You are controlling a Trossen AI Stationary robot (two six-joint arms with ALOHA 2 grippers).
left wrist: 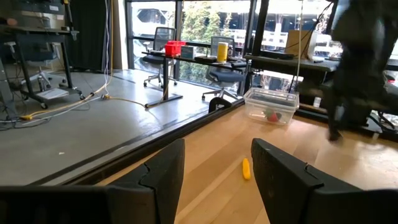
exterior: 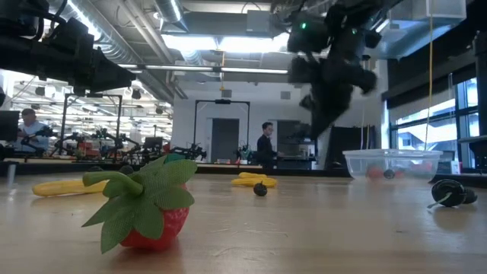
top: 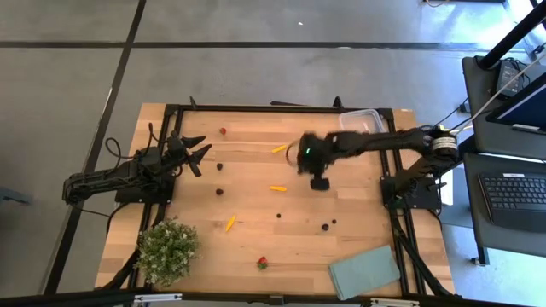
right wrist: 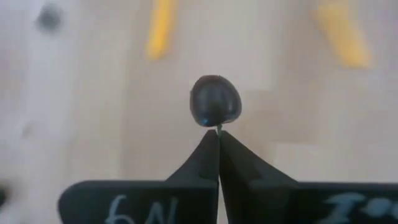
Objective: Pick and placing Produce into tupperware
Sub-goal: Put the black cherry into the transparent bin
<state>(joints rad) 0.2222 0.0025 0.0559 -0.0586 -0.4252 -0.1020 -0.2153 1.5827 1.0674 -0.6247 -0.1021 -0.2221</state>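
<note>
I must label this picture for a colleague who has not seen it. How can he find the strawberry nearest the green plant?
Start at the bushy green plant on the wooden table. Go along that table edge toward the grey-green cloth. The strawberry lies between them: red with a green leaf cap, unlike the yellow slivers and dark berries around.

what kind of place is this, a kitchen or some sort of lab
Most likely a robotics lab or workshop, not a kitchen: exposed ceiling ducts, benches crowded with equipment, office chairs on a concrete floor, and a laptop beside the wooden table.
</note>
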